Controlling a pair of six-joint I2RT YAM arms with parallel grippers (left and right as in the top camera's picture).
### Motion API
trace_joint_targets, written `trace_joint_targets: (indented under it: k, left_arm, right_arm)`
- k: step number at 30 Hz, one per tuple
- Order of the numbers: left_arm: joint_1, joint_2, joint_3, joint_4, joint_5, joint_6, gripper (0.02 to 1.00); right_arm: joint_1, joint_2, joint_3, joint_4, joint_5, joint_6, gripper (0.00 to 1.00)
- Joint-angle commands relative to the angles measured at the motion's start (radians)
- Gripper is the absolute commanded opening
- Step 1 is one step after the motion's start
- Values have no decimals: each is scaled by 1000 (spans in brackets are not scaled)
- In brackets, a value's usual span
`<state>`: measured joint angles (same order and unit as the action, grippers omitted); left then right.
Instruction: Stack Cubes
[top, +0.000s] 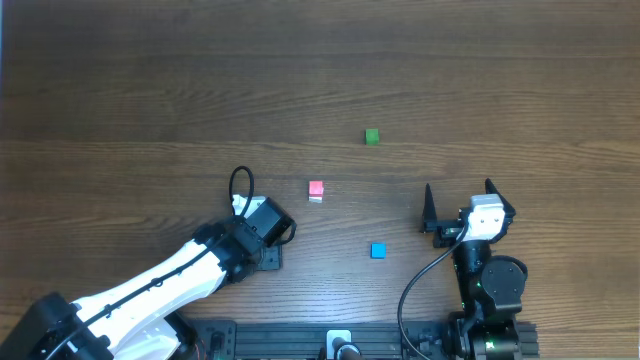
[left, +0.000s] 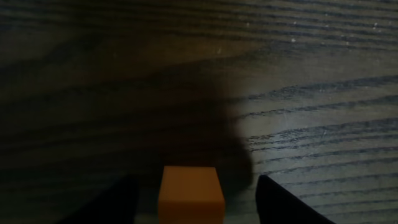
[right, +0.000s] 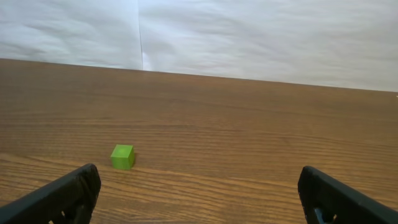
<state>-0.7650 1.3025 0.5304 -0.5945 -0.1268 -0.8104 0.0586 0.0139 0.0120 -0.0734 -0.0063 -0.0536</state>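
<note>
Orange cube (left: 191, 193) sits on the dark wood-grain desk (top: 150, 80) right between the two fingers of the left hand (left: 196, 185). That hand is spread wide, with a gap showing on either side of the cube, so neither finger touches it. From above, the left arm reaches up from the lower left corner of the desk, and its wrist covers the cube.

Three more cubes lie apart from one another. A pink cube (top: 316, 187) is just to the right of the left wrist, a blue cube (top: 377, 250) is nearer the arm bases, and a green cube (top: 372, 136) is farthest up the desk.

On the right side the right hand (top: 459, 190) is also spread wide and holds nothing — the green cube (right: 122, 156) lies well ahead of it, off toward one finger, with a white backdrop (right: 249, 37) behind the desk's far edge.
</note>
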Motion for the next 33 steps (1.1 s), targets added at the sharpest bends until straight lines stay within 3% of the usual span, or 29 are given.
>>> trace_joint_targets:
  k: [1,33]
  left_arm:
    - [6,6,-7,4,14,12,573]
    - [6,17,80,8,41,11,49]
  right_arm:
    - [-7,-7,-7,2,-11,0,993]
    - [-7,-7,-7,2,-11,0,993]
